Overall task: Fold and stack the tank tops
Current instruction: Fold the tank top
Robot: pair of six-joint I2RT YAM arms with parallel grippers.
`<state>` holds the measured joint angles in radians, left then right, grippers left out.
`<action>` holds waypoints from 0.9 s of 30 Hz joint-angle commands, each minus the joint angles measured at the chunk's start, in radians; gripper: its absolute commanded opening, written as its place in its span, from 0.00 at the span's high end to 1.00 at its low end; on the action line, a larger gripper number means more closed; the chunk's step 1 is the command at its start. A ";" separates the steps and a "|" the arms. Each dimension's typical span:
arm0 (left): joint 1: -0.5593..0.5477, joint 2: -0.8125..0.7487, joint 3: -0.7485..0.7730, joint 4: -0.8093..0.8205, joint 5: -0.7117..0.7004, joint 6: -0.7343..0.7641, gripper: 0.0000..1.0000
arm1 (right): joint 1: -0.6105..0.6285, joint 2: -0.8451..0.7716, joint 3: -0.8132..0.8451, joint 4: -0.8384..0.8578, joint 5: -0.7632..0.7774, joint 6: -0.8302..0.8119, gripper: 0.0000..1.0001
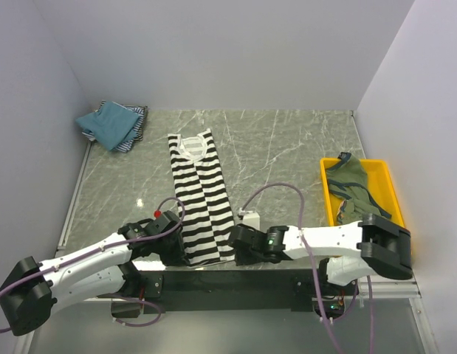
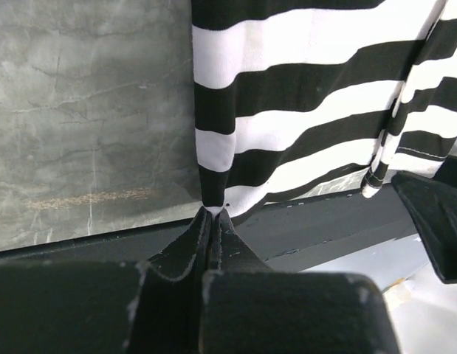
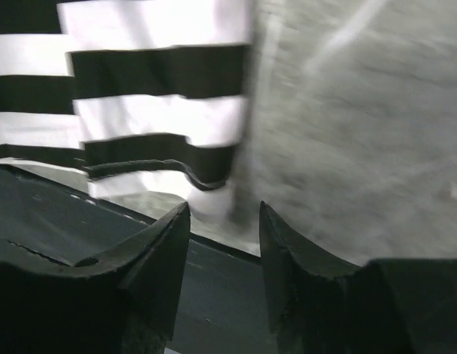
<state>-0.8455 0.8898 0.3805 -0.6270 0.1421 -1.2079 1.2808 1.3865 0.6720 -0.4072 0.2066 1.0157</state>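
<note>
Evidently, the left gripper [image 2: 213, 212] was clenched on the near hem of the black-and-white striped tank top [image 1: 201, 193], while the right gripper [image 3: 224, 214] stood spread open beside its other corner

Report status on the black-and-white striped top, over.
Left hand shut on black-and-white striped top, near-left hem corner. Right hand open at near-right corner, no grip. Olive top in yellow tray, out of the way.
</note>
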 commanded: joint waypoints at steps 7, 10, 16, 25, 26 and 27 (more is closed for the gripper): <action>-0.009 -0.018 0.012 -0.019 -0.024 -0.027 0.99 | -0.003 -0.217 -0.135 -0.047 0.103 0.170 0.48; -0.007 -0.017 0.015 -0.027 -0.029 -0.022 0.99 | -0.009 -0.245 -0.135 -0.050 0.132 0.192 0.49; -0.007 -0.034 0.012 -0.036 -0.036 -0.022 1.00 | -0.063 -0.288 -0.155 -0.009 0.133 0.195 0.49; -0.007 -0.046 0.023 -0.059 -0.045 -0.016 0.99 | -0.129 -0.117 -0.074 0.085 0.060 0.090 0.52; -0.006 -0.049 0.024 -0.063 -0.047 -0.016 0.99 | -0.127 -0.086 -0.069 0.085 0.048 0.089 0.54; -0.007 -0.051 0.026 -0.071 -0.050 -0.015 0.99 | -0.115 -0.064 -0.058 0.079 0.056 0.090 0.55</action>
<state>-0.8478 0.8558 0.3805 -0.6693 0.1139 -1.2205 1.1538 1.2758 0.5598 -0.3622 0.2611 1.1309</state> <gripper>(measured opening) 0.015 0.466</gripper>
